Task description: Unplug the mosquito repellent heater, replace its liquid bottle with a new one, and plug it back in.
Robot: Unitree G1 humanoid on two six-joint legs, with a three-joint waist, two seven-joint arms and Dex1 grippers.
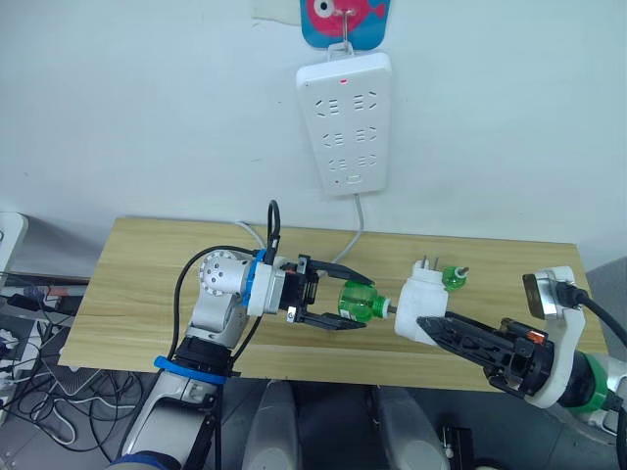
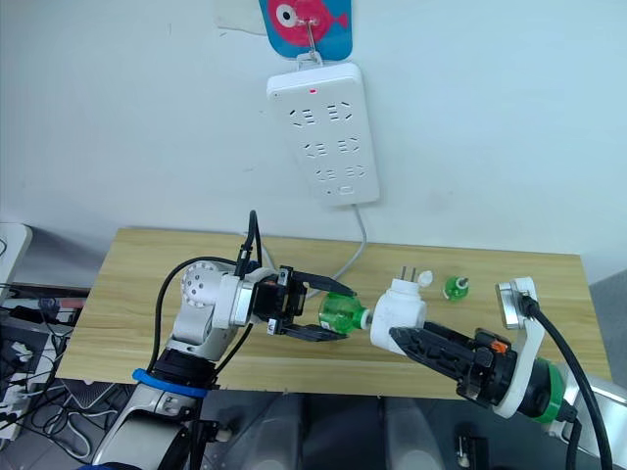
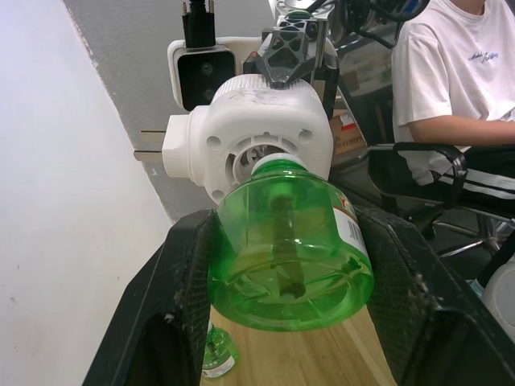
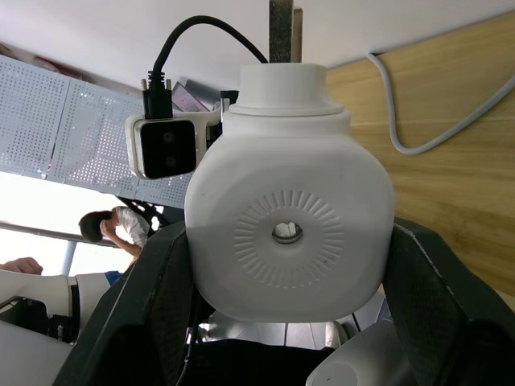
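A: Heater position?
B: Above the front part of the table, off the wood, clamped between the two black fingers of the right pincer. Its two prongs point up and away, toward the wall.
A: And the left pincer?
B: Closed around a green liquid bottle, one finger on each side of it. The bottle's wick reaches into the round opening on the heater's underside, so the two pincers meet over the table.
A: Anything else on the table?
B: A second small green bottle stands just behind the heater. A white cable runs down to the wood from the power strip, which hangs on the wall with a red light showing.
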